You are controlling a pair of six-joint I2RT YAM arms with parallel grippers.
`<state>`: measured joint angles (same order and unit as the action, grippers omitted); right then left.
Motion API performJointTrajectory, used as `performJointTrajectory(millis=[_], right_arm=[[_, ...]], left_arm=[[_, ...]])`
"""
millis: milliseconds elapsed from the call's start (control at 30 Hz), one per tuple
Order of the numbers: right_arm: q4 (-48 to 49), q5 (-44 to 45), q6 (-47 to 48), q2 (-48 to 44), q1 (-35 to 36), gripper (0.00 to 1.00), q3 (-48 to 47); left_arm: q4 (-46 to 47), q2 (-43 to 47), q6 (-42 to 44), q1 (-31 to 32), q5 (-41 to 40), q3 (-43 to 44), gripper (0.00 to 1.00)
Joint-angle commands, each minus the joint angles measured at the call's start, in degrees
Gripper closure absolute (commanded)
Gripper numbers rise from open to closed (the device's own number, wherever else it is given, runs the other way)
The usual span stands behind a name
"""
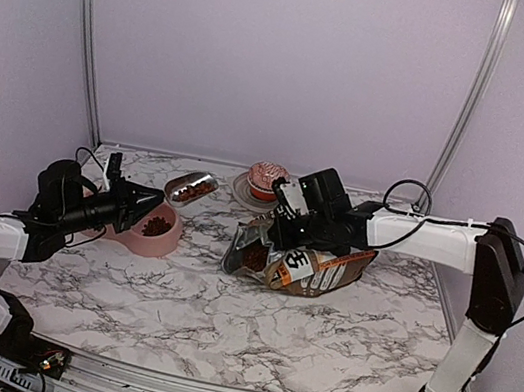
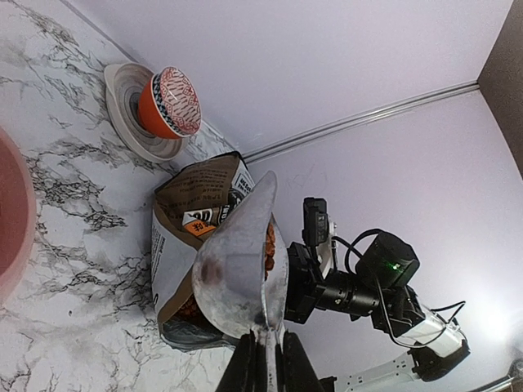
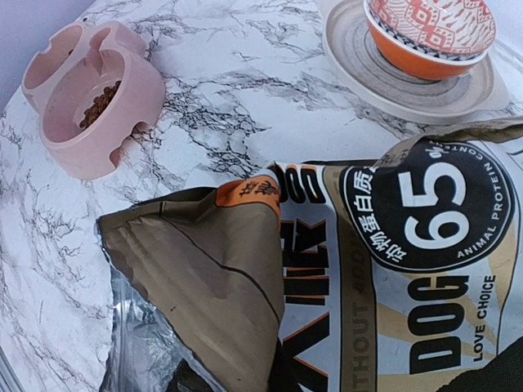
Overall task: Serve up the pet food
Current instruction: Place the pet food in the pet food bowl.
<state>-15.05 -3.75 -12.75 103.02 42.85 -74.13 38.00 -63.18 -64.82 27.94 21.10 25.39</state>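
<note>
L tool (image 2: 263, 366) clamped on scoop (image 2: 237, 273) handle; scoop holds pet food (image 1: 194, 187), hovers near pink bowl (image 3: 106, 155). R tool (image 1: 277, 227) at bag (image 3: 392, 269) mouth, grip can't tell.

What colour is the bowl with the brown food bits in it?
The bowl is pale pink; the right wrist view shows it best.

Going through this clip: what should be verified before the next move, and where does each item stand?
1. Scoop loaded with pet food: ok.
2. Left gripper shut on the scoop handle: ok.
3. Scoop above the pink bowl: cannot tell; top view puts it by the far rim.
4. Bowl upright, some pet food inside: ok.
5. Right gripper gripping the bag: cannot tell.
6. Orange patterned bowls apart from scoop and pink bowl: ok.
</note>
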Motion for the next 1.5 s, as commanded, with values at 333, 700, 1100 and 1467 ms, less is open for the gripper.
performJointTrajectory(millis=[333, 700, 1100, 1467], right_arm=[[4.4, 6.2, 8.0, 1.0, -3.5, 1.00, -3.1], [6.4, 6.9, 8.7, -0.9, -4.5, 1.00, -0.9], [7.5, 7.5, 9.1, -3.2, -4.5, 1.00, 1.0], [7.9, 8.7, 9.5, -3.4, -4.5, 1.00, 1.4]], left_arm=[[-11.3, 9.5, 1.9, -6.3, 0.1, 0.8, 1.00], [-21.6, 15.2, 4.9, -10.6, 0.6, 0.6, 1.00], [-23.0, 12.5, 7.0, -13.9, 1.8, 0.8, 1.00], [-27.6, 11.6, 10.4, -16.0, 2.1, 1.7, 1.00]])
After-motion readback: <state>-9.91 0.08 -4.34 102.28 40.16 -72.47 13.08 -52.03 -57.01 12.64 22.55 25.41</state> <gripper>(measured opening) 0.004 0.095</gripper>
